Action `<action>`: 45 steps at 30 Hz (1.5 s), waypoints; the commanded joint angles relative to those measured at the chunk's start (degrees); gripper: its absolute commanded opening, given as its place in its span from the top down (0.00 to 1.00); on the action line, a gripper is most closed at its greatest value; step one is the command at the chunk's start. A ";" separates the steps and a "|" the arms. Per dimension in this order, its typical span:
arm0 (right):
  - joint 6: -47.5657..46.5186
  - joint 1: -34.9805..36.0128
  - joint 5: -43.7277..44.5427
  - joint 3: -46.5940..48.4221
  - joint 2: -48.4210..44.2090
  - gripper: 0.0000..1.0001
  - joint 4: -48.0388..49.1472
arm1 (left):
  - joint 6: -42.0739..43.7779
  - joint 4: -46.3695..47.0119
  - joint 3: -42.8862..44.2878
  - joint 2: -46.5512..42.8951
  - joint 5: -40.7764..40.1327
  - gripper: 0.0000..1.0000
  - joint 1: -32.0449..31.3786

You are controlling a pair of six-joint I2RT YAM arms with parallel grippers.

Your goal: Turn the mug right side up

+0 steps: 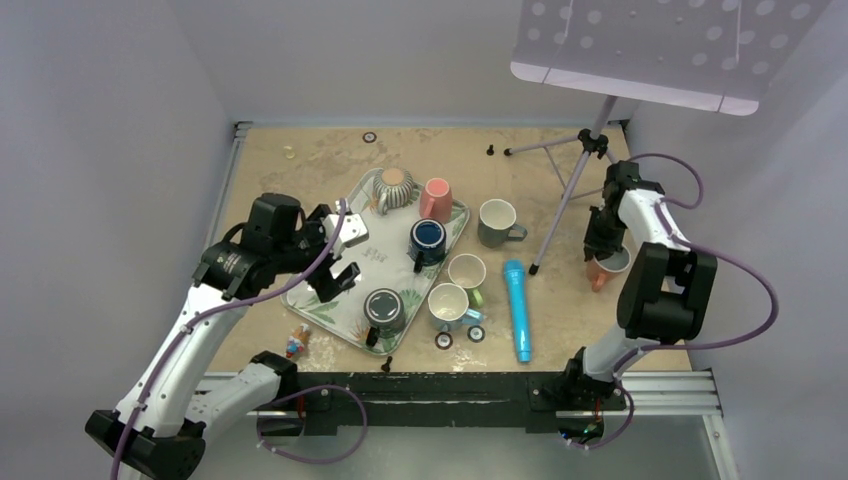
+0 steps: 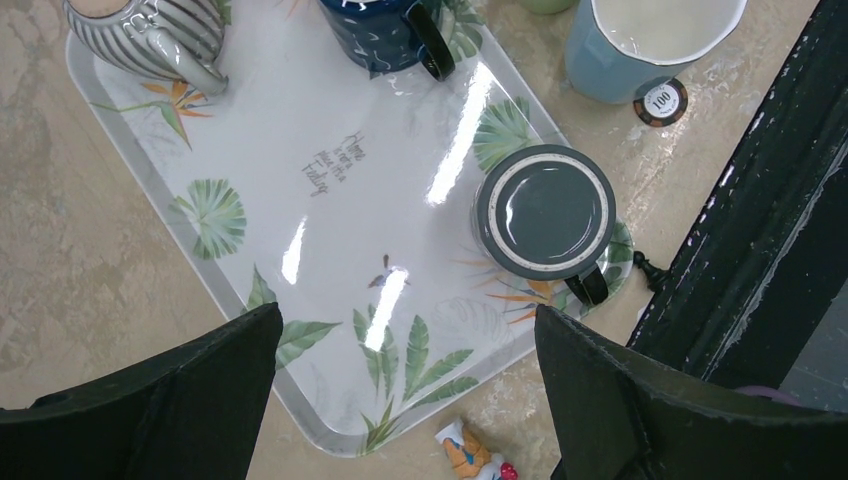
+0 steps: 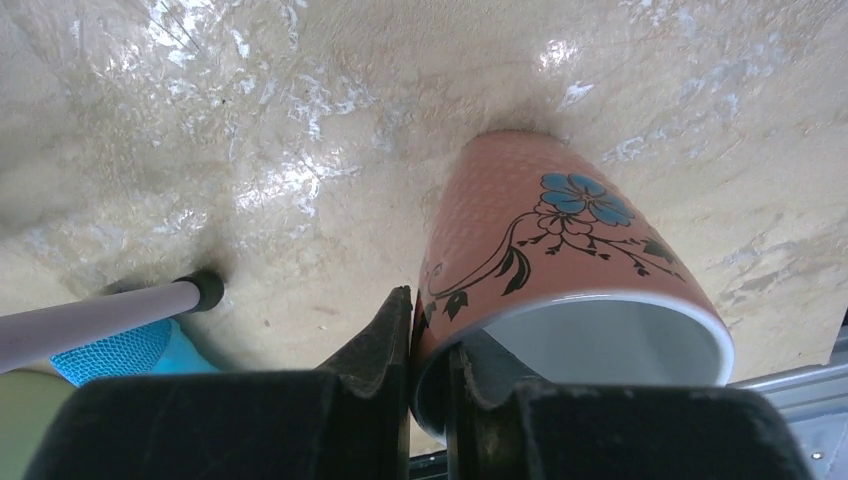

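My right gripper is shut on the rim of a salmon mug with a blue flower, one finger inside and one outside. The mug is tilted, its white inside facing the wrist camera and its base down by the tabletop. It shows at the table's right side in the top view, under the right gripper. My left gripper is open and empty above the leaf-print tray. A dark grey mug stands upside down on the tray's near corner.
On the tray are a striped mug, an upside-down pink cup and a blue mug. A grey mug, two pale mugs, a blue microphone and a tripod leg are mid-table. A small toy lies by the tray.
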 commanded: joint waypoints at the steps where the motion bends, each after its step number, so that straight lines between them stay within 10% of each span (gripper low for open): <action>1: 0.43 0.41 -1.31 0.03 1.85 1.00 2.54 | 0.38 0.95 -0.91 0.20 1.85 0.00 -0.28; 10: -0.02 0.43 2.29 3.07 -1.20 0.02 0.18 | 2.35 -2.81 -3.22 3.95 -0.62 0.00 -4.45; 24: 0.92 3.22 2.49 5.61 -19.15 0.02 -3.04 | -3.16 5.51 -9.47 14.24 -16.56 0.00 -21.59; 31: 0.15 6.15 -0.08 3.70 -22.62 0.02 -1.22 | -6.01 8.44 -6.65 20.05 -13.19 0.00 -21.82; 45: -0.86 10.43 -2.43 2.86 -26.21 0.02 0.00 | 2.84 17.41 -2.45 21.80 -32.86 0.00 -12.44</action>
